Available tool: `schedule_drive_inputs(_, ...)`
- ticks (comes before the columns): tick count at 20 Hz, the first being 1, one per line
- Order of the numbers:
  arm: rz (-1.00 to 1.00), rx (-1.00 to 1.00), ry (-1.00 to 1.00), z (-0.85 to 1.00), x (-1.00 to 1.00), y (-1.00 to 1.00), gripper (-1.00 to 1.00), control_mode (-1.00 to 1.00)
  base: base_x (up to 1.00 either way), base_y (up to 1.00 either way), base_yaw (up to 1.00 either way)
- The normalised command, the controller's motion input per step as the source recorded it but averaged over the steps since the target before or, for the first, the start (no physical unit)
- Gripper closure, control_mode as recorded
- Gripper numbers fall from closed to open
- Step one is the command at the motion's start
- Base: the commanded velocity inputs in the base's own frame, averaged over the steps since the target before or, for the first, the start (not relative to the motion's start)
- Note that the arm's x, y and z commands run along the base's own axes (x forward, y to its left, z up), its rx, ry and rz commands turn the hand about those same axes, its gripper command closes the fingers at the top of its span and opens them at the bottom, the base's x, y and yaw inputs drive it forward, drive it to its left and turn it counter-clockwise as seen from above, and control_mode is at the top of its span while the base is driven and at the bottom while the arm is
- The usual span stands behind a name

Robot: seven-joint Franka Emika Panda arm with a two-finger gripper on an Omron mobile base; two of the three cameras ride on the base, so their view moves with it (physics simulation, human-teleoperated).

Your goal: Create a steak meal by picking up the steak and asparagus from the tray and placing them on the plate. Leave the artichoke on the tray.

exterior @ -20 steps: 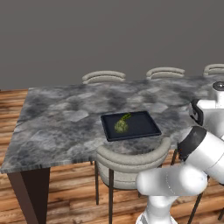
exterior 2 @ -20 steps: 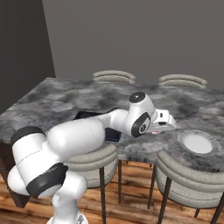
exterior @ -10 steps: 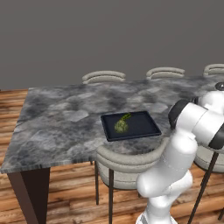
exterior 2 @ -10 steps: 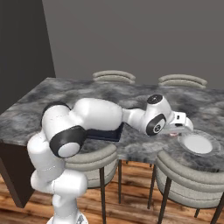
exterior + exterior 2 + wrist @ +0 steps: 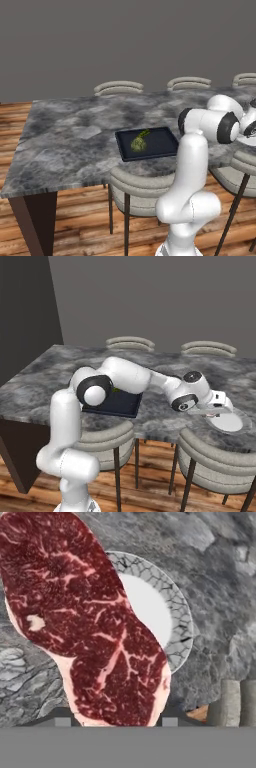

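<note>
The steak (image 5: 95, 632) is raw red meat, marbled with white fat veins and a pale fat edge. The plate (image 5: 165, 619) below it looks smooth and matt at the centre, with a crackled grey rim. The table (image 5: 75, 130) around the plate is mottled grey stone. The tray (image 5: 157, 145) looks matt black; the floor (image 5: 75, 220) is brown wood planks.

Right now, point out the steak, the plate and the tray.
steak (image 5: 95, 627): hand view, middle of the red marbled meat.
plate (image 5: 175, 612): hand view, patterned rim right of the steak.
tray (image 5: 162, 141): left base view, bare black floor right of the vegetables.
</note>
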Motion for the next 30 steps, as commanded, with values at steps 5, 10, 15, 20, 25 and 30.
schedule_drive_inputs(5, 0.01, 0.04, 0.0, -0.05, 0.15, -0.44, 1.0, -1.0, 0.0, 0.0, 0.0)
schedule_drive_inputs(10, 0.01, 0.02, 0.0, -0.08, 0.24, -0.32, 1.0, -1.0, 0.0, 0.0, 0.0)
schedule_drive_inputs(15, 0.0, 0.0, 0.03, -0.19, 0.36, -0.22, 1.0, -1.0, 0.0, 0.0, 0.0)
schedule_drive_inputs(20, 0.0, 0.0, 0.04, -0.34, 0.37, -0.18, 1.0, -1.0, 0.0, 0.0, 0.0)
schedule_drive_inputs(25, 0.0, 0.0, 0.03, -0.31, 0.39, -0.22, 1.0, -1.0, 0.0, 0.0, 0.0)
schedule_drive_inputs(30, 0.0, 0.0, 0.01, -0.21, 0.19, -0.28, -1.0, -1.0, 0.0, 0.0, 0.0)
